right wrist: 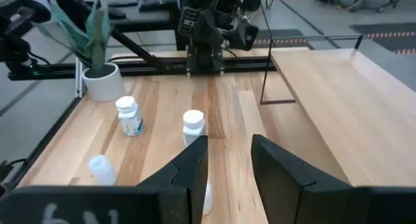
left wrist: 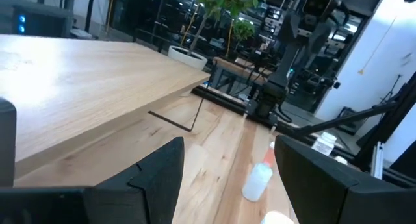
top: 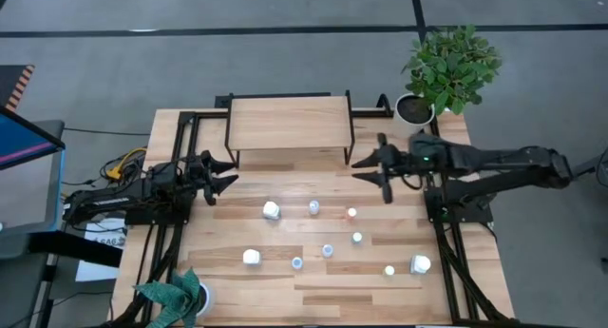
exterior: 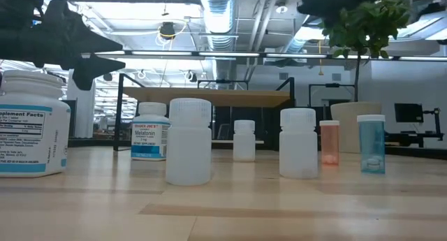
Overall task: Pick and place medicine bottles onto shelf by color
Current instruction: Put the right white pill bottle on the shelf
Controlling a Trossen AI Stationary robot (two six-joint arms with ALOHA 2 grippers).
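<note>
A light-wood shelf on black legs is seen at the far middle of the table, its top bare. The left gripper is held above the table near the shelf's left near corner, its fingers spread apart around nothing. The right gripper is held by the shelf's right near corner, its fingers standing a narrow gap apart, with nothing clamped between them.

9 bottles are scattered over the near half of the table, none on the shelf. A larger white bottle is set just left of centre, with a small one just beside it to the right. An orange-capped bottle and a pale one are placed further right. In the near row, a white bottle, 2 blue-capped bottles, a yellowish-capped one and a larger white bottle are spread from left to right.

A potted plant is placed at the far right corner, and a second plant at the near left corner.
</note>
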